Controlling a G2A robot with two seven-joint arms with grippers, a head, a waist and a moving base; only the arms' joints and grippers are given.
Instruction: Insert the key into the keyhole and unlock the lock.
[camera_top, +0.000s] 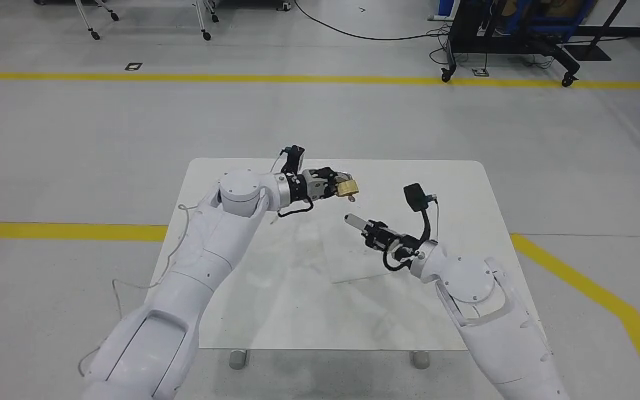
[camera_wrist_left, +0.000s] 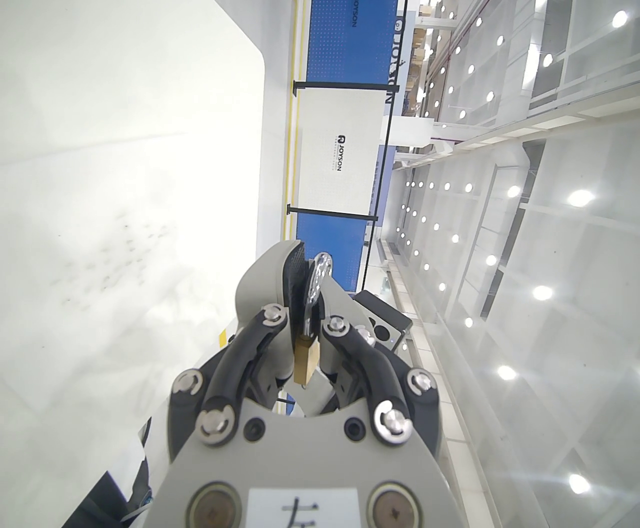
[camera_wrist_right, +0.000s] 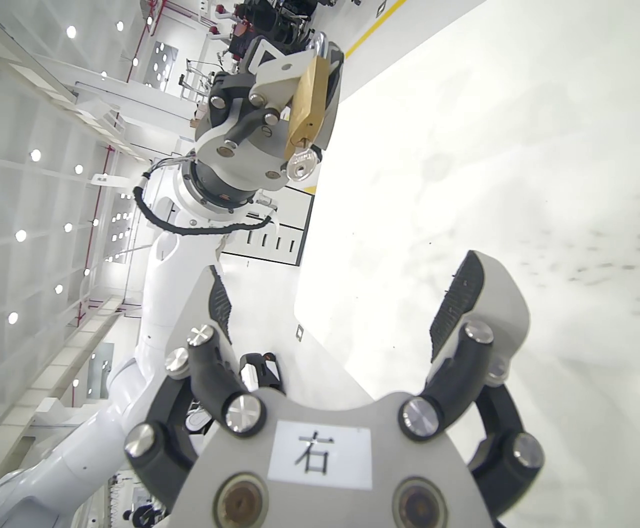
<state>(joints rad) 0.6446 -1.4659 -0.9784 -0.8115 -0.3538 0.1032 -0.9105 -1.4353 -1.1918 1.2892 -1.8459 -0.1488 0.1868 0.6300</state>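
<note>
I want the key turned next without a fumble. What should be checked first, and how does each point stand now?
1. Lock gripped: the left gripper has its jaws shut on the lock: ok.
2. Key seated: the head of the key sticks out of the lock's end: ok.
3. Free hand: the right gripper has its jaws open with nothing between them: ok.
4. Jaws around the key head: the right gripper faces the key but is apart from it: not ok.
5. Lock already unlocked: cannot tell.
</note>
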